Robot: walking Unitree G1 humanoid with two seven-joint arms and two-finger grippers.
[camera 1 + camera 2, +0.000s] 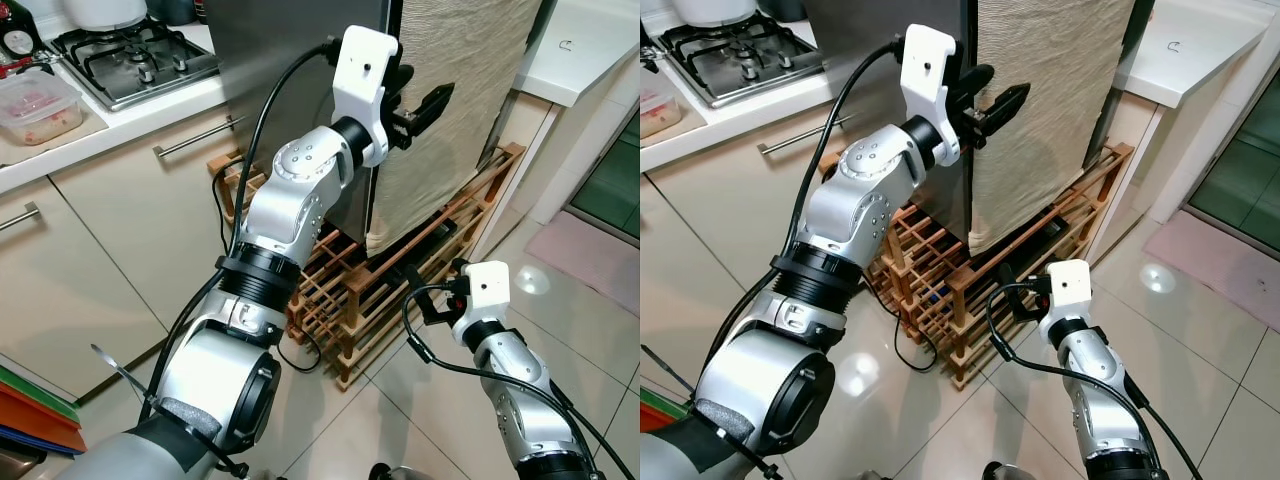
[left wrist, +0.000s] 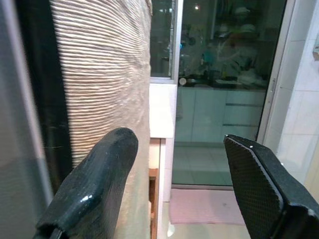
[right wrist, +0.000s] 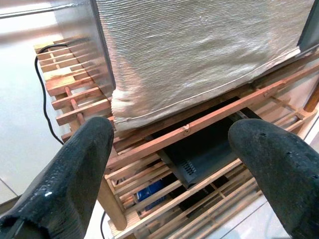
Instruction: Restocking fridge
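Note:
The fridge [image 1: 280,60] has a grey steel side, and a beige ribbed cloth [image 1: 450,130] hangs over its front. It stands on a low wooden slatted rack [image 1: 400,290]. My left gripper [image 1: 420,95] is raised at the corner where the steel side meets the cloth. It is open and holds nothing, and one finger [image 2: 94,189] lies close to the cloth [image 2: 104,74]. My right gripper [image 3: 169,149] is low over the floor and faces the rack [image 3: 164,134] and the cloth's bottom hem. It is open and empty.
A worktop with a gas hob [image 1: 130,60] and a plastic food box [image 1: 35,105] runs along the left, above cabinet drawers [image 1: 130,210]. A white counter [image 1: 580,50] stands to the right, with a pink mat [image 1: 590,255] on the tiled floor. A black cable [image 1: 225,210] trails beside the rack.

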